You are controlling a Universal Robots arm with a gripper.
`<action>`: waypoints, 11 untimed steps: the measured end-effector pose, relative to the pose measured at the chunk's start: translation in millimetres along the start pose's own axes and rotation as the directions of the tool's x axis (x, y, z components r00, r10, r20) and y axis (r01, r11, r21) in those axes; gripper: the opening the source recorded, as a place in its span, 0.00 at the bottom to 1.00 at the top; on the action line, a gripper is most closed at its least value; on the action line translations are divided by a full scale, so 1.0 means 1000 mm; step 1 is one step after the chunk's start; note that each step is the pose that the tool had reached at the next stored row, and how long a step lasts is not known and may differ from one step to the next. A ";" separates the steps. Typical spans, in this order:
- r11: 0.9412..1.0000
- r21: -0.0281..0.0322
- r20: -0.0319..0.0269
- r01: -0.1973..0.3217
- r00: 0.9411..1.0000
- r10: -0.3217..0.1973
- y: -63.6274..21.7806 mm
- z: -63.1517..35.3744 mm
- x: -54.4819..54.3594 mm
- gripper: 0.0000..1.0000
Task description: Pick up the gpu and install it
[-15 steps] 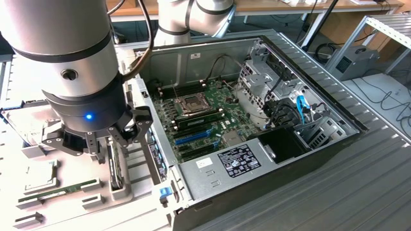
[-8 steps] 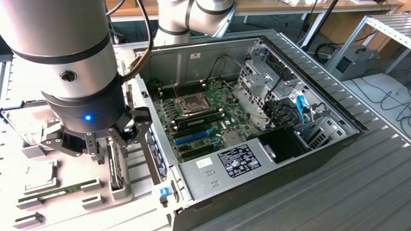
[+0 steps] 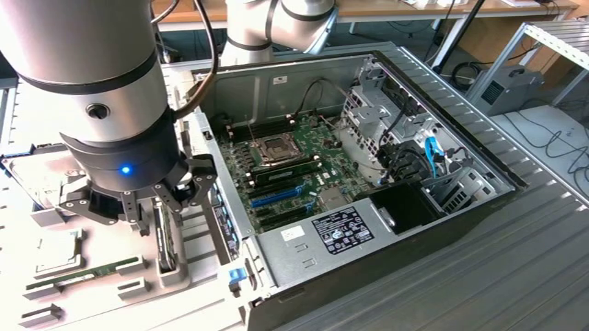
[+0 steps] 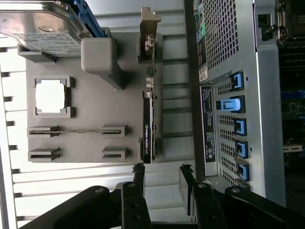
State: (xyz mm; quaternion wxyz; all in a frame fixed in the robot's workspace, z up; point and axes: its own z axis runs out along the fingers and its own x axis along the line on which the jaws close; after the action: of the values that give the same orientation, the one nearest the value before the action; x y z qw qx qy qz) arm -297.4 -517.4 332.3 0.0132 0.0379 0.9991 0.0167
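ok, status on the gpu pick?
Black two-finger gripper open, above card, not gripping. Slim dark gpu card with silvery bracket stands on edge in grey tray slot. Open computer case close alongside; nothing on card.

Black two-fingered gripper (image 4: 162, 169), jaws spread wide, just short of the slim dark gpu card (image 4: 147, 136) standing on edge in a grey moulded tray (image 4: 90, 107); silver hard drive (image 4: 40, 28), square processor chip (image 4: 50, 95), thin memory stick (image 4: 78, 130) seated in the tray; perforated grey computer case (image 4: 252, 95) alongside
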 end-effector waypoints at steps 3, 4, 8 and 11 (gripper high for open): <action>1.000 0.000 0.000 0.000 1.000 0.000 0.0031 0.0006 0.000 0.42; 1.000 0.000 0.000 0.000 1.000 0.000 0.0042 0.0008 0.000 0.42; 1.000 0.000 0.000 0.000 1.000 0.000 0.0095 0.0016 0.001 0.42; 1.000 0.000 0.000 0.000 1.000 0.000 0.0135 0.0023 0.001 0.42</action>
State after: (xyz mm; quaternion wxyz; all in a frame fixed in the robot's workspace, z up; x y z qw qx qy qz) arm -297.4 -503.9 330.5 0.0133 0.0378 0.9991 0.0167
